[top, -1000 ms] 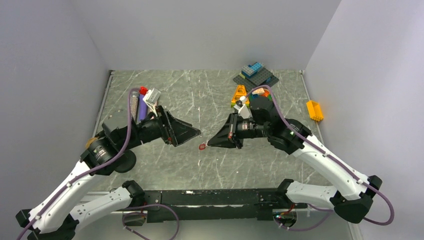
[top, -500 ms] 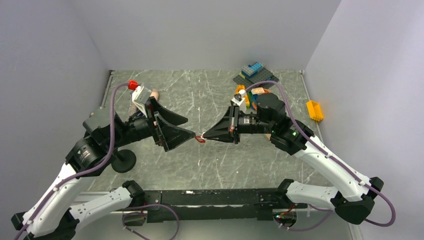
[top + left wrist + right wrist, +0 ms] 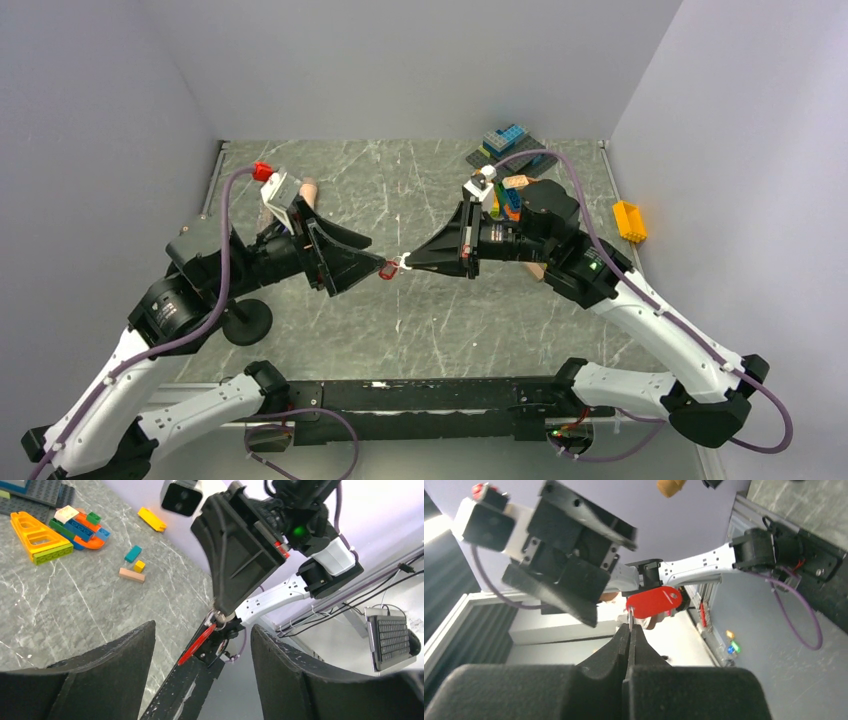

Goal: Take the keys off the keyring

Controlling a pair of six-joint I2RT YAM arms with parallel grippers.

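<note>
The keyring hangs in the air over the middle of the table. Its red tag (image 3: 388,269) dangles from a thin silver ring (image 3: 402,263). My right gripper (image 3: 411,263) is shut on the keyring's metal end; in the right wrist view (image 3: 629,629) a thin silver edge (image 3: 630,616) sticks out of the jaws below the red tag (image 3: 654,600). I cannot tell whether that edge is the key or the ring. My left gripper (image 3: 376,257) is open, its tips just left of the tag. In the left wrist view (image 3: 202,627) the tag (image 3: 196,645) shows between the spread fingers, untouched.
Toy blocks lie at the back right: a grey baseplate with blue bricks (image 3: 512,150), a yellow-orange piece (image 3: 629,221) and coloured blocks (image 3: 505,195) behind the right arm. A black round foot (image 3: 245,322) stands under the left arm. Grey walls close three sides.
A second ago the red tag hung in the air at the right gripper's tip. The right gripper has lifted it. The left gripper has risen to meet it.
</note>
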